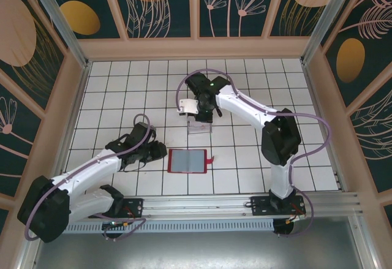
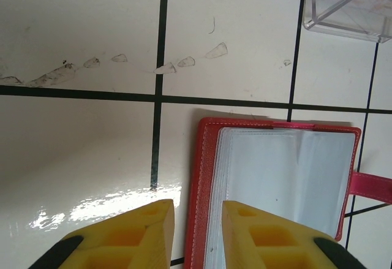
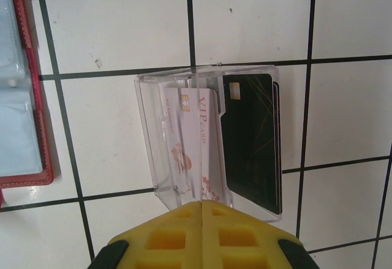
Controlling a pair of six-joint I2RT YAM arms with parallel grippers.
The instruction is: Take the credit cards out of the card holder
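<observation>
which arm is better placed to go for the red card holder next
Left, likely. The left gripper is open, its fingers either side of the card holder's left edge. The right gripper is shut over the transparent box, where a pale card and a dark card lie.

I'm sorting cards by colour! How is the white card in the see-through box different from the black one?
The pale card is white with red writing; the dark card is black and shiny. In the right wrist view the pale card sits left of the dark card. Both are thin, carry a small chip, and sit inside the clear box.
</observation>
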